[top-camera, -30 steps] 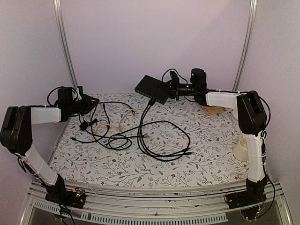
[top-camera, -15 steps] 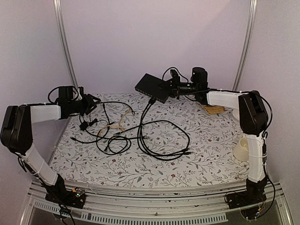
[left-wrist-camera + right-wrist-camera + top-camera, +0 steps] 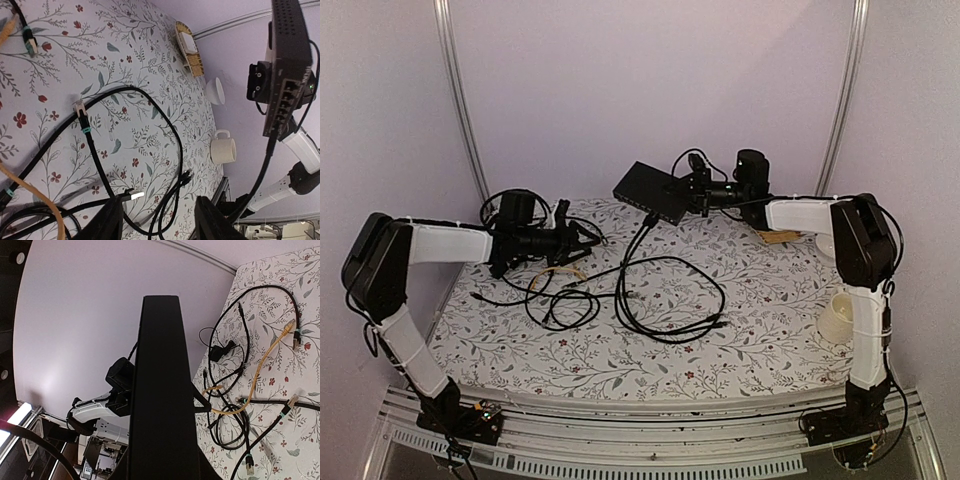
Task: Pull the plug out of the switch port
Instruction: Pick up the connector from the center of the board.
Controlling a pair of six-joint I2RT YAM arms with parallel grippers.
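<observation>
The flat black rectangular switch (image 3: 648, 188) is held up off the table at its far edge. Its right end is clamped between the fingers of the right gripper (image 3: 682, 188), and the right wrist view shows the box edge-on, pinched from both sides. In the left wrist view the row of ports runs along one long edge, and a black plug (image 3: 272, 134) sits in a port at the lower end of that row. From it a black cable (image 3: 638, 232) drops to the flower-printed tablecloth (image 3: 770, 300) and loops there. The left gripper (image 3: 585, 236) hovers well above a tangle of black and yellow cables (image 3: 560, 272) on the left half of the table, well apart from the switch. Its fingers (image 3: 107, 225) stand parted with nothing between them. A cream mug (image 3: 836, 318) stands near the right edge of the table, beside the right arm
</observation>
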